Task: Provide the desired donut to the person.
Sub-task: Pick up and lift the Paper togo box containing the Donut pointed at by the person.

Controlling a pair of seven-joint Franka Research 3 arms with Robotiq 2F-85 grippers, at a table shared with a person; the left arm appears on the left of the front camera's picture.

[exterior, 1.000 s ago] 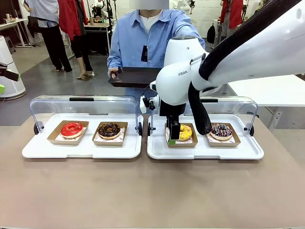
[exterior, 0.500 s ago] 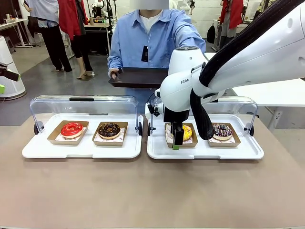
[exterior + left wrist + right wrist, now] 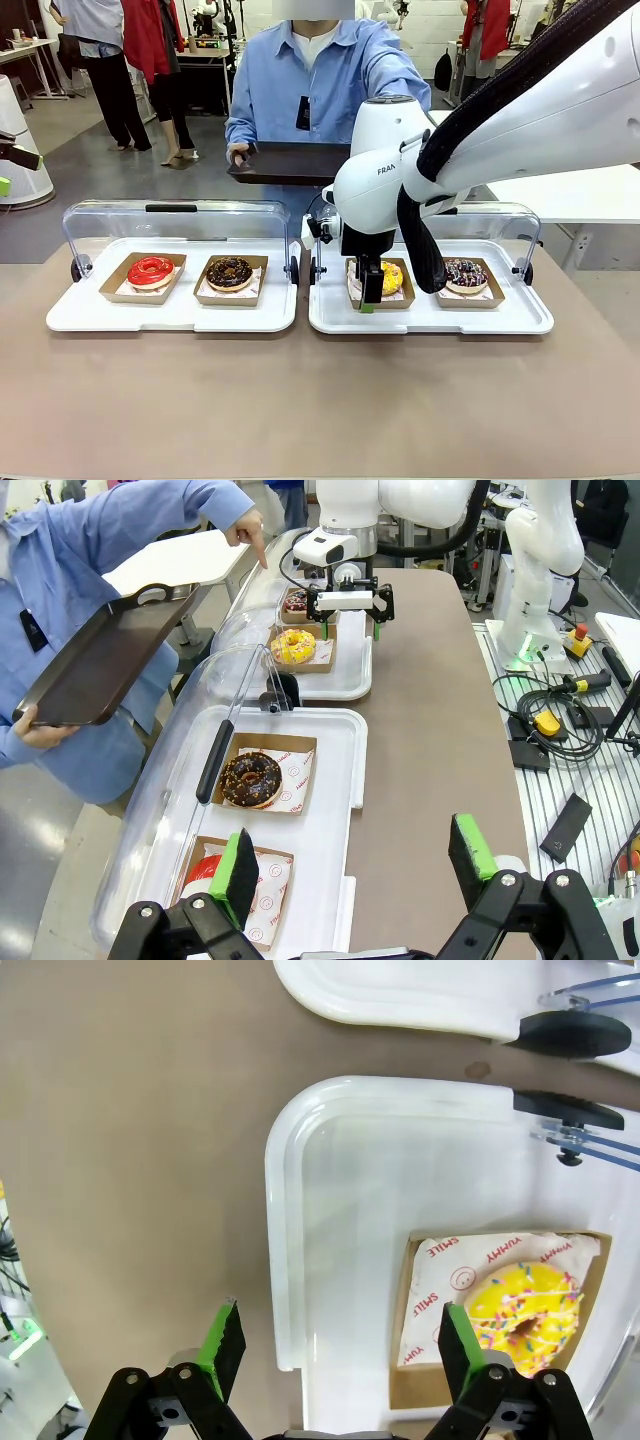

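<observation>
The person in a blue shirt stands across the table and holds a dark tray. In the left wrist view their finger points down towards the far donuts. A yellow sprinkled donut sits in a cardboard tray. My right gripper hangs open just above and in front of it, near the cardboard tray's front edge. In the right wrist view the open right gripper has the yellow donut to its right. My left gripper is open and holds nothing.
The right white tray also holds a dark sprinkled donut. On the left white tray lie a red donut and a chocolate donut. Both clear lids stand open at the back.
My right arm has shifted a little to the right and lowered its gripper towards the front of the yellow donut's tray. In the last half second it barely moved.
</observation>
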